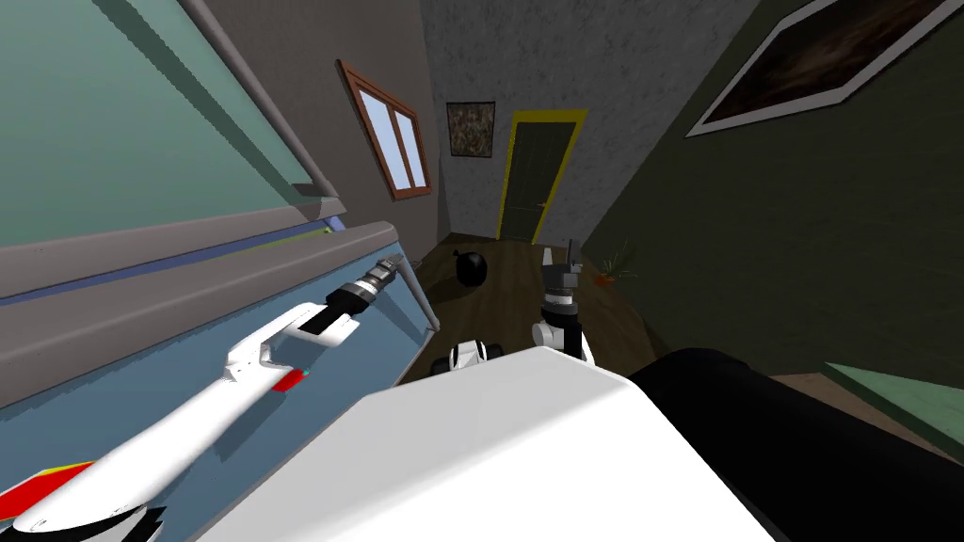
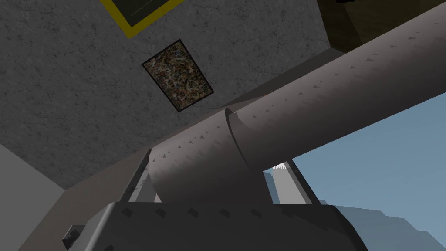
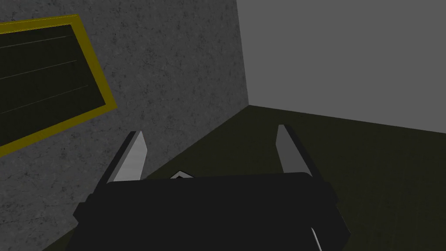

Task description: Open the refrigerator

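Note:
The refrigerator stands close on my left, with a blue lower door [image 1: 122, 395] and a green upper door [image 1: 113, 122]. A grey bar handle [image 1: 417, 290] runs along the lower door's edge. My left gripper [image 1: 392, 264] is at the top end of that handle. In the left wrist view the thick grey handle [image 2: 305, 113] lies across the jaws, and the light fingers [image 2: 283, 176] stand open around it. My right gripper [image 1: 571, 252] is held up in front of my chest, away from the refrigerator, open and holding nothing [image 3: 209, 148].
A black round object [image 1: 471, 268] lies on the wooden floor ahead. Beyond it is a dark door in a yellow frame [image 1: 537, 174]. A small orange plant [image 1: 612, 273] sits by the dark right wall. A window [image 1: 395, 141] is past the refrigerator.

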Motion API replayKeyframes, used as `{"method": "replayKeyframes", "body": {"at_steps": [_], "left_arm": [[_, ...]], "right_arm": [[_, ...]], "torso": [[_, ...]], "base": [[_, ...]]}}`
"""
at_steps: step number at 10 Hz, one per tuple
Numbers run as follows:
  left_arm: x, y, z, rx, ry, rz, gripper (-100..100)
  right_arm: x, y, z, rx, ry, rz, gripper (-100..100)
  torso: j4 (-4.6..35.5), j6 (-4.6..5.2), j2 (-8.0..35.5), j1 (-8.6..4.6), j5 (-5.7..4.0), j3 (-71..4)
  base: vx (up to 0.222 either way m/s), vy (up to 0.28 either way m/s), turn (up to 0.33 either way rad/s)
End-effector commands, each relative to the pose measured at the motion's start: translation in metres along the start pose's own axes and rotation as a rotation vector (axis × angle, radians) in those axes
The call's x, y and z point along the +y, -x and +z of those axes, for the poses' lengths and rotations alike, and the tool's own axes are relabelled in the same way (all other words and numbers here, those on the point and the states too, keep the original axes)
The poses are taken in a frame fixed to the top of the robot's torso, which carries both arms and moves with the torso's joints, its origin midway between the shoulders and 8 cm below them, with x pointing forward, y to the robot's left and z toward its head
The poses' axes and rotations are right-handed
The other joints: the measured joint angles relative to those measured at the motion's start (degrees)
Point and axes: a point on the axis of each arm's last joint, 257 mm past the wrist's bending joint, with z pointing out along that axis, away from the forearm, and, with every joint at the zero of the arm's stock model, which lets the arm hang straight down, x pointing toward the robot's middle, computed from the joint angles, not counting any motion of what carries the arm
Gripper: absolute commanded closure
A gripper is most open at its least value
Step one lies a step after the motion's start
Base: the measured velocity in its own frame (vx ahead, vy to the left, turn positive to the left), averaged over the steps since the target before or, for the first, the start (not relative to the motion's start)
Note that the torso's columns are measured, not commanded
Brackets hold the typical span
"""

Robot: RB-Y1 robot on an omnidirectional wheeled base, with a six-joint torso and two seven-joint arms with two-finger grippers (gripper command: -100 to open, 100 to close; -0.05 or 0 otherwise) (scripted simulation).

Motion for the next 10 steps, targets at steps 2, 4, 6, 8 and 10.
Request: {"method": "replayKeyframes", "body": {"at_steps": [2, 4, 6, 8, 10], "left_arm": [[0.000, 0.003, 0.010, -0.002, 0.000, 0.004, 100], [-0.010, -0.030, 0.034, 0.038, -0.015, -0.018, 100], [-0.026, -0.053, 0.050, 0.063, -0.042, -0.037, 100], [-0.039, -0.078, 0.063, 0.100, -0.060, -0.043, 100], [-0.053, -0.100, 0.075, 0.130, -0.079, -0.046, 100]], "right_arm": [[0.000, 0.000, 0.000, 0.000, 0.000, 0.000, 0], [0.000, 0.000, 0.000, 0.000, 0.000, -0.001, 0], [0.000, 0.000, 0.000, 0.000, 0.000, 0.000, 0], [0.000, 0.000, 0.000, 0.000, 0.000, 0.000, 0], [0.000, 0.000, 0.000, 0.000, 0.000, -0.001, 0]], "torso": [[0.0, -0.02, 0.1, -0.35, -0.13, 0.0], [0.1, -0.01, -0.2, 0.10, -0.12, -0.2], [-0.1, -0.13, 0.0, 0.14, 0.09, 0.0], [-0.1, -0.31, -0.1, 0.16, 0.04, -0.1], [-0.2, -0.44, -0.2, 0.40, 0.11, -0.1]], "base": [[-0.264, -0.099, -0.119], [-0.188, 0.069, -0.009], [-0.241, 0.067, -0.044], [-0.216, 0.069, -0.027], [-0.167, 0.066, -0.009]]}}
